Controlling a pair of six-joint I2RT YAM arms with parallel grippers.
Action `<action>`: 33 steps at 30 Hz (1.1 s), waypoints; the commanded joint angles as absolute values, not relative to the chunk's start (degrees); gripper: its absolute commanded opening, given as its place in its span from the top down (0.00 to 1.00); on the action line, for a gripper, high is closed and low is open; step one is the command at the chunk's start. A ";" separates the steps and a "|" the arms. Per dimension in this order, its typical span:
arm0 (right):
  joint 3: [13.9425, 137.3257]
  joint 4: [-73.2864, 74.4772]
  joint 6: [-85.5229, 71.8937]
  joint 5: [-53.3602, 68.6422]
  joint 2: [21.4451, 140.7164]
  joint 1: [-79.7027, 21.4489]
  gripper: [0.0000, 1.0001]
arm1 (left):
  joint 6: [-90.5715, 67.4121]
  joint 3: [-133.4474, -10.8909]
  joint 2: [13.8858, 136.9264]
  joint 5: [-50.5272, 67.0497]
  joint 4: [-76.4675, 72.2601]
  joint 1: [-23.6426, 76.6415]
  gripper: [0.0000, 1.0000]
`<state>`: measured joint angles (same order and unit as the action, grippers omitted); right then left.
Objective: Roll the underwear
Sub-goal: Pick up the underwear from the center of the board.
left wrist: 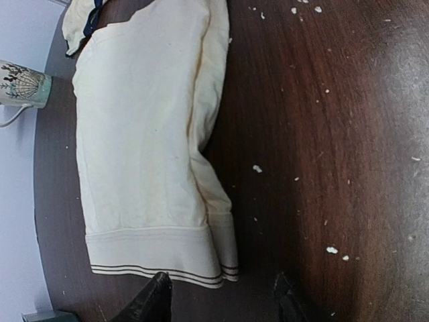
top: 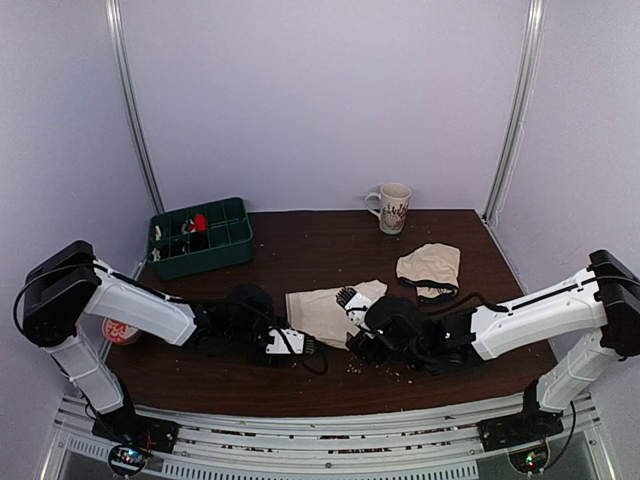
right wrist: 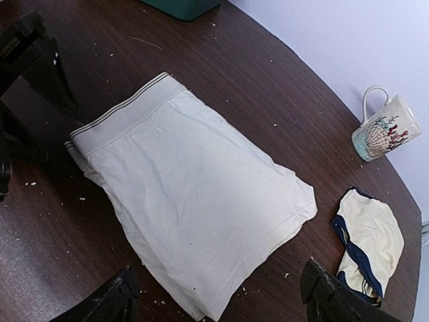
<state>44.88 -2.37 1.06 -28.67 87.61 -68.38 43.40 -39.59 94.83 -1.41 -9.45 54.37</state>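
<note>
A dark brown wooden table (top: pixel 320 240) carries a cream underwear (top: pixel 320 312) lying flat and folded near its middle, the striped waistband toward the left. Just beyond it to the right lies a second cream garment (top: pixel 430 268) with dark trim, crumpled and apart from the first. At the back edge stands a patterned mug (top: pixel 393 207), at the back left a green compartment tray (top: pixel 205 257), and pale crumbs (left wrist: pixel 332 249) are scattered over the bare wood.

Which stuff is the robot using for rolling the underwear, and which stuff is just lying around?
For the job: cream underwear, left gripper, right gripper.
Just lying about: navy-trimmed underwear, mug, green tray, crumbs.
</note>
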 commanded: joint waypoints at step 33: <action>45.84 -0.18 -1.34 -36.48 83.87 -68.45 0.17 | 41.53 -48.44 104.53 -4.04 -1.32 51.92 0.82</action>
